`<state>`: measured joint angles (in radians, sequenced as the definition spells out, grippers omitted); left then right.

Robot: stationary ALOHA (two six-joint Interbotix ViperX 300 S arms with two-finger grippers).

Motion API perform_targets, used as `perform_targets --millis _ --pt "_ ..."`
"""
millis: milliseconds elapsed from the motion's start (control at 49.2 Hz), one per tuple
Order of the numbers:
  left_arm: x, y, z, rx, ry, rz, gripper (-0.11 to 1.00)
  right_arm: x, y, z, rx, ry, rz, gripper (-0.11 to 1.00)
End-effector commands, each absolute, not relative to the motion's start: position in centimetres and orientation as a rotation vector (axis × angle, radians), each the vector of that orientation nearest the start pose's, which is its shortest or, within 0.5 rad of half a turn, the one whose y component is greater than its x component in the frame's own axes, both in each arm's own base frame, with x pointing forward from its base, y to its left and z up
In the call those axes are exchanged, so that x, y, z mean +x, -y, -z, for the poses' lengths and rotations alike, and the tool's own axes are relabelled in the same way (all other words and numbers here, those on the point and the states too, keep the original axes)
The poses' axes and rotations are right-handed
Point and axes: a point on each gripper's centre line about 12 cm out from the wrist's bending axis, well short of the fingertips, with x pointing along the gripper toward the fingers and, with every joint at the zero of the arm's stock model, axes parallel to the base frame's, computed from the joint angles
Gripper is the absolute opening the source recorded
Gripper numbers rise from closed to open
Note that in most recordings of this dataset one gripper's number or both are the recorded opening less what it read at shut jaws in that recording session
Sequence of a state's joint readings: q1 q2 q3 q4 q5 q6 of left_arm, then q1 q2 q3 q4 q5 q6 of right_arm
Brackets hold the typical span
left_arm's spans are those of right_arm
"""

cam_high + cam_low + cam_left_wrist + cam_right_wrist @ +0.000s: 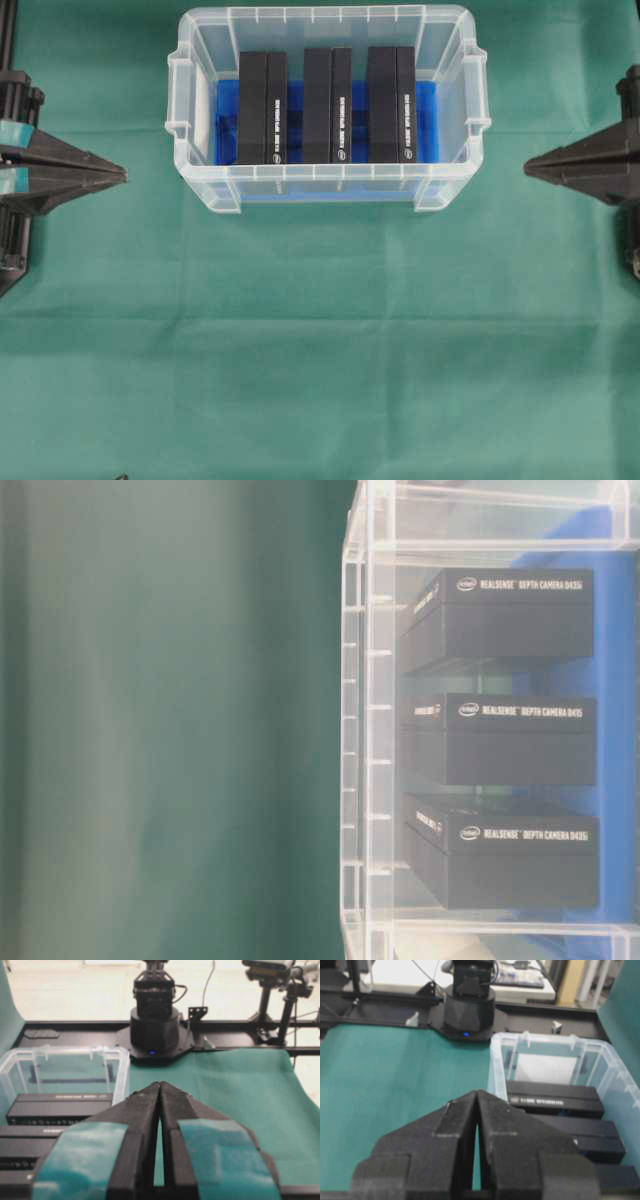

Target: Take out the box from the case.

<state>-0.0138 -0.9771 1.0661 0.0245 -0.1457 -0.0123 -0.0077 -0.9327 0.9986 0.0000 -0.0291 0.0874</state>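
— Item one: the case?
— Clear case (327, 190) on the green-clothed counter (320, 340), between my arms. Three black boxes stand on edge inside: left box (262, 108), middle box (327, 105), right box (391, 104).
— Item two: your jaws?
— Left gripper (122, 177) and right gripper (528, 169): jaws pressed together, holding nothing, both well apart from the case.

Inside the case (365, 730) I read the same white print on each of the three black boxes (520, 742): the Intel logo, then "REALSENSE DEPTH CAMERA D435" or similar; the last characters are blurred.
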Motion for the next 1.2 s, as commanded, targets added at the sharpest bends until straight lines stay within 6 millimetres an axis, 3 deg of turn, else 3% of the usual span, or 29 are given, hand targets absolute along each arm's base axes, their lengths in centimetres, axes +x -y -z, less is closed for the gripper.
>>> perform_targets --millis 0,305,570,915,1180 --pt "20.2 0.4 -35.0 0.015 0.091 0.019 0.02 21.5 0.2 -35.4 0.101 -0.004 0.009 0.02" --pt "20.3 0.3 -37.4 0.017 0.022 0.015 0.02 21.9 0.2 -37.3 0.107 -0.001 0.009 0.02" --pt "20.3 0.6 -37.2 0.010 -0.050 0.030 0.02 21.8 0.2 -37.4 0.114 -0.059 0.011 0.02" --pt "19.4 1.1 -35.8 -0.097 -0.415 0.026 0.02 20.7 0.2 -37.5 0.240 -0.467 0.067 0.02" --pt "17.7 1.6 -35.2 -0.187 -0.754 -0.015 0.02 19.8 0.2 -35.2 0.330 -0.956 0.183 0.02"
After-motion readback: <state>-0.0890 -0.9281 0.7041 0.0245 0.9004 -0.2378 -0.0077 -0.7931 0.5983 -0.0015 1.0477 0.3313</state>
